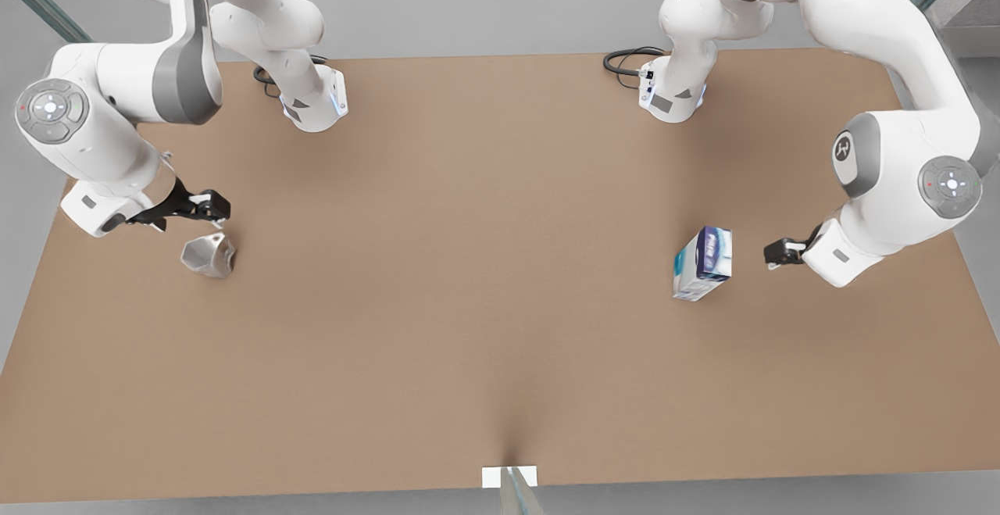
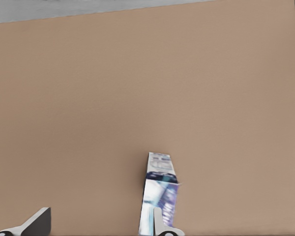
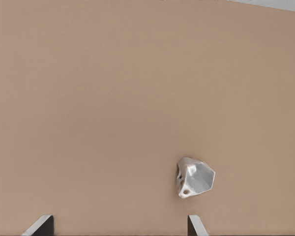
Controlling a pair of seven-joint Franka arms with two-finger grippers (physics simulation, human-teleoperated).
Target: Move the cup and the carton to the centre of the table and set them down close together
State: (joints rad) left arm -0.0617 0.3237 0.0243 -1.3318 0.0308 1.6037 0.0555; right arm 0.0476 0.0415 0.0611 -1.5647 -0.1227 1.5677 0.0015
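Note:
The pale faceted cup [image 1: 209, 255] [image 3: 195, 178] rests on the tan table [image 1: 500, 280] at the front view's left. My right gripper [image 1: 215, 210] [image 3: 119, 227] hovers just behind it, open and holding nothing, with the cup off to one side of its fingers. The carton [image 1: 703, 263] [image 2: 160, 194], dark blue on top and white and teal below, stands at the front view's right. My left gripper [image 1: 781, 253] [image 2: 101, 228] is beside it, a short gap away, open and holding nothing; in the left wrist view one fingertip [image 2: 168, 231] overlaps the carton's lower edge.
Both arm bases [image 1: 316, 101] [image 1: 672, 93] stand at the table's back edge with black cables. A small white marker [image 1: 509, 476] sits at the front edge. A wide stretch of bare tabletop lies between the cup and the carton.

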